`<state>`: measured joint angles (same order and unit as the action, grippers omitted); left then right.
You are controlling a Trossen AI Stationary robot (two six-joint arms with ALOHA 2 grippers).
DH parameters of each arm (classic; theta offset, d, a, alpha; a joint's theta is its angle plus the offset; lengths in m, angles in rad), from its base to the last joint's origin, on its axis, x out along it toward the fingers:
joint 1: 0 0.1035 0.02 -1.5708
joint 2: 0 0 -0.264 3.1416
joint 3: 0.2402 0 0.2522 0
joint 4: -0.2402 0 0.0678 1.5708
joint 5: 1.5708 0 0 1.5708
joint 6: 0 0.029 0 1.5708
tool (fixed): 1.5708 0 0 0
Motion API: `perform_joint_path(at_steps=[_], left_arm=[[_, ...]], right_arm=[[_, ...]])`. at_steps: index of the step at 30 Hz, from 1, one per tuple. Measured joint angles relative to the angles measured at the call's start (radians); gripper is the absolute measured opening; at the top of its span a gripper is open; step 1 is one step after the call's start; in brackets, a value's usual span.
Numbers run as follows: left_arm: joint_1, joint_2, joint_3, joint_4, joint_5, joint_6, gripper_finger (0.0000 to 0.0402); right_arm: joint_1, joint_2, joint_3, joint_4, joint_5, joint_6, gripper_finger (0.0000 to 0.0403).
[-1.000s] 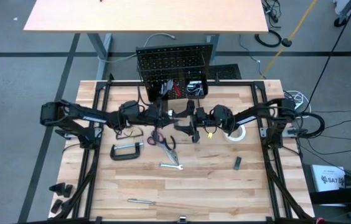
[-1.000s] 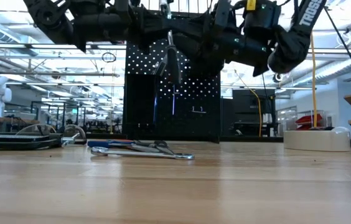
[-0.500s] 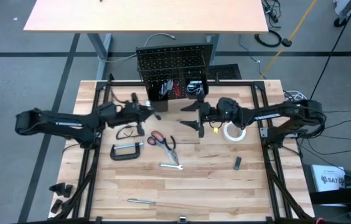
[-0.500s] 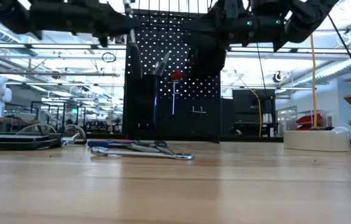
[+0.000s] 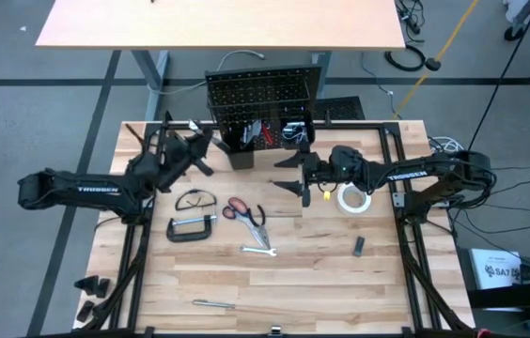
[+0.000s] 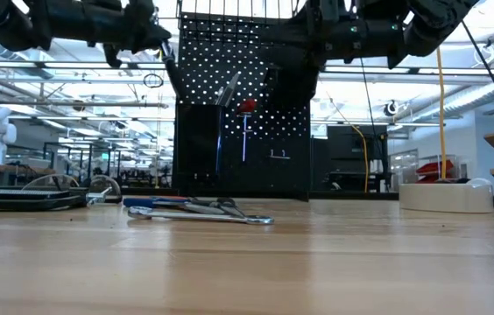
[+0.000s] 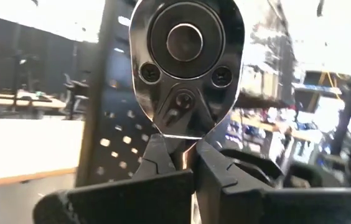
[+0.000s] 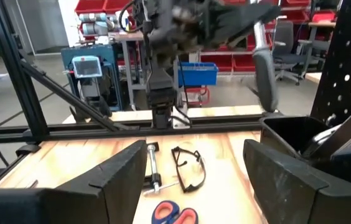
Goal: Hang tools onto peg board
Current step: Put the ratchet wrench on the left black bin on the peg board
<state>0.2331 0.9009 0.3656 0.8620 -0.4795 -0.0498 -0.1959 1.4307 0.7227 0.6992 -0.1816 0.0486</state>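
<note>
My left gripper point(image 5: 199, 150) is raised over the table's far left, beside the upright black peg board point(image 5: 263, 94), and is shut on a shiny ratchet wrench point(image 7: 185, 62). My right gripper point(image 8: 194, 180) hangs open in mid-air in front of the board's bins point(image 5: 265, 136), with nothing between its fingers. A red-handled screwdriver point(image 6: 246, 107) stands at the board. Flat on the table lie safety glasses point(image 5: 193, 199), a black C-clamp point(image 5: 193, 228), red scissors point(image 5: 235, 206), pliers point(image 5: 257, 219) and a spanner point(image 5: 257, 250). My left gripper pinches the ratchet wrench's neck point(image 7: 178, 140), just below its round head, between its two fingers. The fingers come about level and lie across the wrench. The wrench is lifted clear and roughly upright, head above the fingers, handle point(image 6: 173, 68) hanging below them.
A white tape roll point(image 5: 354, 200) lies at the right, with a small black piece point(image 5: 359, 246) nearer the front and a thin metal bit point(image 5: 213, 303) by the near edge. A black frame point(image 5: 143, 188) runs round the table. The near half of the tabletop is mostly bare.
My left gripper has drawn back from the table's middle toward the far left, rising a little and turning toward the far side, still about level, carrying the wrench. My right gripper has risen, levelled out and pulled slightly toward the right, staying open.
</note>
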Motion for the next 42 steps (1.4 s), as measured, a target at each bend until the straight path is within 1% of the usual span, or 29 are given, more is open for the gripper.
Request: perform_joint_path(at_steps=[3,5,8,11,14,19,23,25,29,32,37,42], left_arm=[[0.064,0.003,0.000,-0.002,0.002,-0.082,0.0000],[0.105,0.014,0.000,0.000,0.024,-0.135,0.0000],[0.164,0.048,0.000,0.006,0.097,-0.208,0.0000],[0.212,0.097,0.000,0.046,0.179,-0.274,0.0000],[0.238,0.147,0.001,0.105,0.221,-0.303,0.0000],[0.260,0.205,0.002,0.186,0.241,-0.270,0.0000],[0.269,0.245,0.013,0.184,0.251,-0.228,0.0000],[0.274,0.268,0.022,0.182,0.273,-0.226,0.0000],[0.278,0.315,0.043,0.168,0.315,-0.200,0.0000],[0.278,0.348,0.057,0.160,0.317,-0.167,0.0000],[0.278,0.375,0.082,0.091,0.322,-0.141,0.0000],[0.278,0.380,0.082,0.032,0.322,-0.093,0.0000]], right_arm=[[0.001,0.000,0.000,-0.014,0.000,0.000,0.0261],[0.002,0.000,0.000,-0.021,0.000,0.000,0.0261],[0.002,0.000,0.000,-0.022,0.000,0.002,0.0261],[0.005,0.000,0.000,-0.030,0.000,0.018,0.0261],[0.007,0.000,0.000,-0.067,0.000,0.018,0.0261],[0.007,0.000,0.000,-0.110,-0.001,0.018,0.0261],[0.007,0.000,0.000,-0.103,-0.001,0.017,0.0261],[0.008,0.000,0.000,-0.103,-0.001,0.017,0.0261],[0.007,0.000,0.000,-0.100,-0.001,0.015,0.0261],[0.008,0.000,0.000,-0.099,-0.002,0.014,0.0261],[0.008,0.000,0.000,-0.100,-0.003,0.014,0.0260],[0.008,0.001,0.000,-0.102,-0.003,0.008,0.0260]])
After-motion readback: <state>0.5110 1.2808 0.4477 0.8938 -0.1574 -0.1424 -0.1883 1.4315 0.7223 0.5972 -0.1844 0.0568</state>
